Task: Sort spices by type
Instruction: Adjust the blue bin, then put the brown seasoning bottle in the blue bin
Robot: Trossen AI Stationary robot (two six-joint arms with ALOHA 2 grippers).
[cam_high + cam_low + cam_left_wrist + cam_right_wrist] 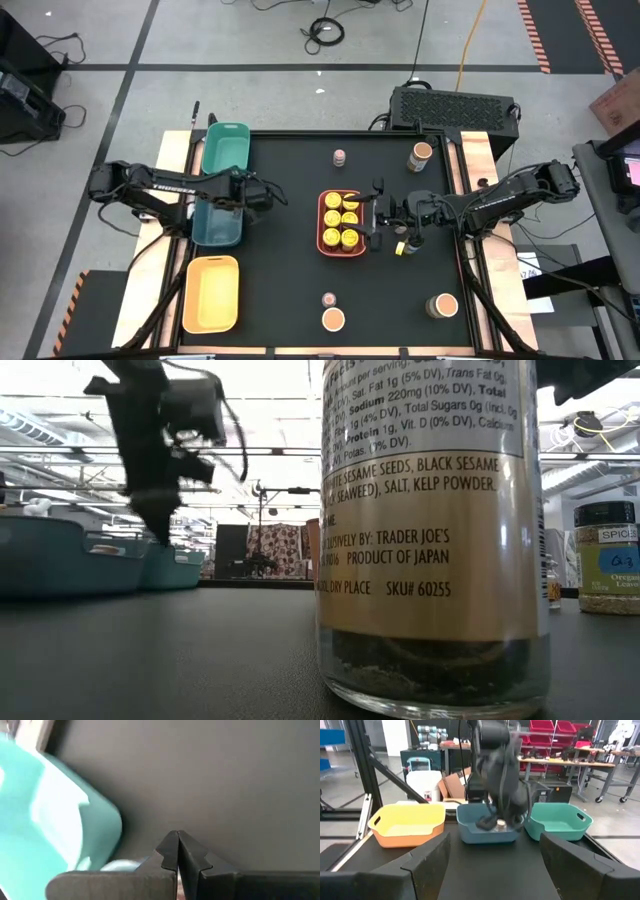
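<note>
**Six yellow jars in the coral tray, right gripper wide beside it**

The coral tray (322,222) sits at table centre holding six yellow-lidded jars (341,222) in two rows. The right gripper (378,222) is at 3 o'clock of that tray, just beside its edge, fingers spread wide with nothing between them.

The left gripper (262,192) is pinched fully closed and empty, at 9 o'clock of the tray by the teal tray (216,222). A green tray (226,146) lies at 12 o'clock of the teal one, a yellow tray (210,293) at 6.

Loose jars: a small pink one (339,157) and a tan one (421,154) toward 12 o'clock; a small pink one (328,299), a tan one (333,320) and another tan one (442,306) toward 6.
</note>
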